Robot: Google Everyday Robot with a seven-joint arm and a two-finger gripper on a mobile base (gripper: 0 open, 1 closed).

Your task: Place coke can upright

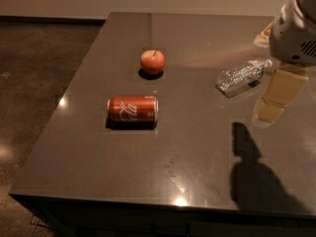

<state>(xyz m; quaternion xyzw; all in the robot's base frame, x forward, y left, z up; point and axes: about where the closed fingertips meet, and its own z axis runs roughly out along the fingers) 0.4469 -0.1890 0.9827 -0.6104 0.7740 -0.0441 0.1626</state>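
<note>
The coke can [133, 109] is red with white script and silver ends. It lies on its side left of the middle of the dark table [163, 177], with its long axis running left to right. My gripper [270, 111] hangs from the white arm [295, 31] at the right edge of the view. It is above the table's right side, well to the right of the can and not touching it. It holds nothing that I can see.
A red apple [152, 61] stands behind the can. A clear plastic bottle [242, 76] lies on its side at the back right, just left of the gripper. The arm's shadow [252, 172] falls on the front right. The table's left and front edges drop to the floor.
</note>
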